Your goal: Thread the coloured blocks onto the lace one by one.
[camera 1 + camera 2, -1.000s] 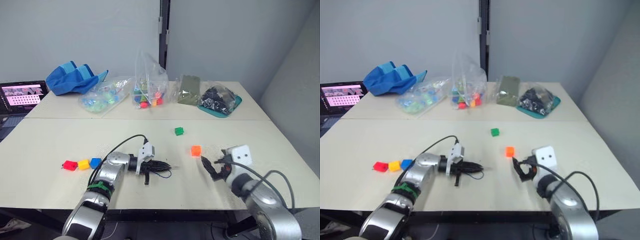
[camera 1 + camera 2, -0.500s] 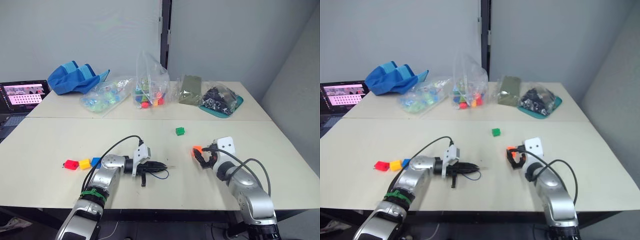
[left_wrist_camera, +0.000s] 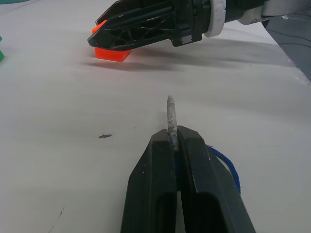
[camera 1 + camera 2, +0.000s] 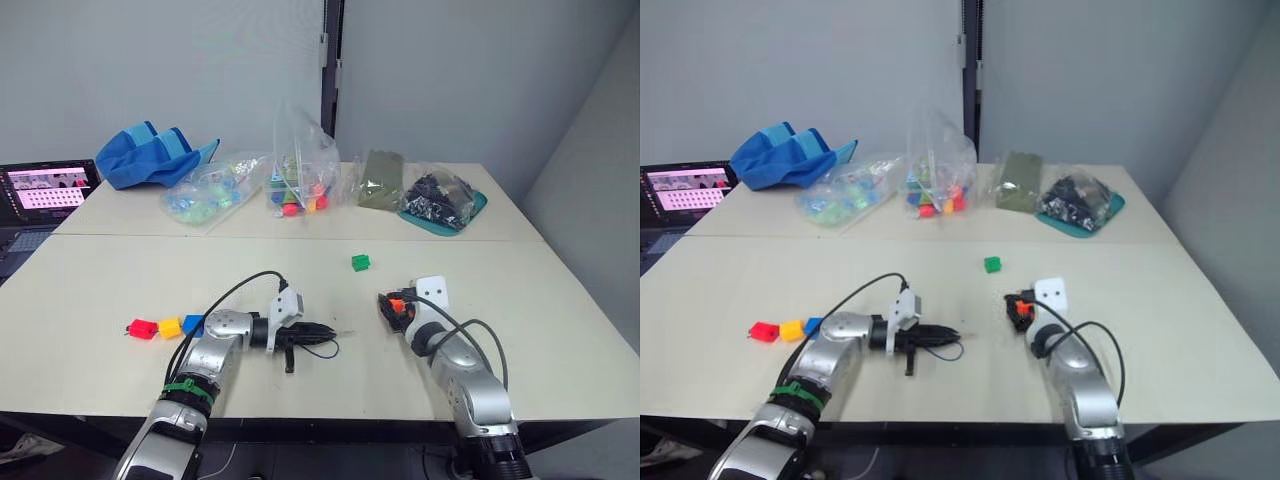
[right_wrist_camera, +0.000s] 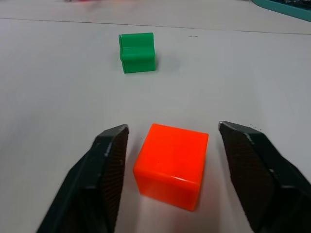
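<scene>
My left gripper (image 4: 325, 328) lies low on the table, shut on the lace's stiff pale tip (image 3: 170, 114), which pokes out past its fingertips toward the orange block (image 4: 394, 297). The dark blue lace (image 4: 327, 350) loops on the table beside it. My right gripper (image 5: 173, 129) is open, its two fingers on either side of the orange block (image 5: 171, 165), which rests on the table with a gap on each side. The green block (image 4: 359, 262) sits farther back. Red (image 4: 141, 329), yellow (image 4: 168, 327) and blue (image 4: 191, 324) blocks stand in a row at the left.
Along the back of the table (image 4: 100, 290) are a blue cloth bag (image 4: 150, 155), clear bags of colourful pieces (image 4: 300, 180), a dull green packet (image 4: 377, 180) and a teal tray (image 4: 470, 205) holding a bag of dark pieces. A laptop (image 4: 45, 190) stands at the far left.
My right gripper has swung left and forward to the orange block and now straddles it. The left gripper still holds the lace tip and has drawn back slightly.
</scene>
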Action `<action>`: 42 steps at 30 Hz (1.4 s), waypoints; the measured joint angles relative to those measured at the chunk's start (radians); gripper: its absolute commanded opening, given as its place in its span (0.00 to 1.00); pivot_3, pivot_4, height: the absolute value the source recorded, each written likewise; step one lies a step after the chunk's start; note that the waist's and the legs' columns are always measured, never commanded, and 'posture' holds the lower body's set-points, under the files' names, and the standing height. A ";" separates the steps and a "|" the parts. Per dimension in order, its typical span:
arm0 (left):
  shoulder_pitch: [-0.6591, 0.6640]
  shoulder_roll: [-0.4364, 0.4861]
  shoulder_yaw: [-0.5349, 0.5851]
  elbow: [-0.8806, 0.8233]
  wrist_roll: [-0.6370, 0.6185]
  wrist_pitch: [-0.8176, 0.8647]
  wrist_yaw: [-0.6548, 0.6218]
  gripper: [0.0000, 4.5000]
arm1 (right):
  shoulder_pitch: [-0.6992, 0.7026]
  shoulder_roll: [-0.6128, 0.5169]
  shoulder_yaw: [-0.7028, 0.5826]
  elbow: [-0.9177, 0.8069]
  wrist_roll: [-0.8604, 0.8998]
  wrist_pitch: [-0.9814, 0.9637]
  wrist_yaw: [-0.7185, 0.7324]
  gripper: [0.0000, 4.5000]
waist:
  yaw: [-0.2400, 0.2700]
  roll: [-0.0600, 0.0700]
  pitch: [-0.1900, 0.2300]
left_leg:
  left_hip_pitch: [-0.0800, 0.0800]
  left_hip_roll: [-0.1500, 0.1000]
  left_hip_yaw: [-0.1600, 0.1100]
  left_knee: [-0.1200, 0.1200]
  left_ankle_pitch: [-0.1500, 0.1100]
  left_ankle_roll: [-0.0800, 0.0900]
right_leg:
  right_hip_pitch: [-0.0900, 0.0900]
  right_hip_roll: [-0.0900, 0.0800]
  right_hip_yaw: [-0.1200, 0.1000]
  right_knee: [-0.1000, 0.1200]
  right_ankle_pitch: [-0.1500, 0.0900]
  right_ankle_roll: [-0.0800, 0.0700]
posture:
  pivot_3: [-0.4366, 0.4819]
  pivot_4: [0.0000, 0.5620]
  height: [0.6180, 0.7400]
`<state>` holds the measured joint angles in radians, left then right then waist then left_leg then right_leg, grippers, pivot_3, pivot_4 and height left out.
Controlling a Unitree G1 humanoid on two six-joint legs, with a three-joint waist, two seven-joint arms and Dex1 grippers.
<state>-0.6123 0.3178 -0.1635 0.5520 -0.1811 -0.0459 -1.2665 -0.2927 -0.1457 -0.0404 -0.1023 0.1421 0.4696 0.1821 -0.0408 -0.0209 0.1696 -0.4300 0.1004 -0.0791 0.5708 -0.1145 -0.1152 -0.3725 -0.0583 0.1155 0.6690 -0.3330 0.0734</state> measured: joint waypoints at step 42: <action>-0.085 -0.097 -0.054 0.094 0.031 -0.041 -0.062 0.00 | 0.136 -0.889 -0.054 -0.428 0.391 0.271 0.694 0.98 | -0.004 0.000 0.001 | -0.002 0.000 0.000 0.001 -0.002 0.003 | 0.000 -0.001 0.001 -0.007 0.001 0.003 | 0.48 0.27 1.00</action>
<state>-0.6971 0.2211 -0.2174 0.6456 -0.1504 -0.0871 -1.3281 -0.1570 -1.0350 -0.0939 -0.5299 0.5333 0.7404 0.8758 -0.0445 -0.0206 0.1704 -0.4324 0.1001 -0.0788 0.5720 -0.1166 -0.1117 -0.3726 -0.0590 0.1160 0.6624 -0.3319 0.0762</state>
